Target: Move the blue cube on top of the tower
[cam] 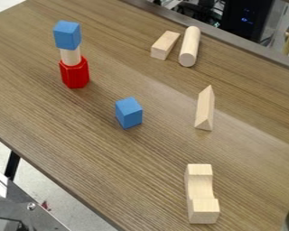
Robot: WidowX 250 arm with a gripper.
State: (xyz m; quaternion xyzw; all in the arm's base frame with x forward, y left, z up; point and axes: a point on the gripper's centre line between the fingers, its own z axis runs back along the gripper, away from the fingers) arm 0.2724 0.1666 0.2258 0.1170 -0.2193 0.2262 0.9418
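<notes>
1 blue cube (128, 113) sat nr. view ctr. on brown wood-grain tabletop (81, 149), apart fr. tower (70, 53) | tower ran, btm. to top: red hexagonal prism (74, 76), pale wooden cyl. (70, 58), 2nd blue cube (67, 35) | pale wooden notched block (200, 189) lay nr. view's btm. R | gripper: opening & hold couldn't be told

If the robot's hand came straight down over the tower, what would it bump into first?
Probably the top blue cube, because it sits highest, above the pale wooden piece and the red block. From this slanted view, nothing seems to be above it.
</notes>
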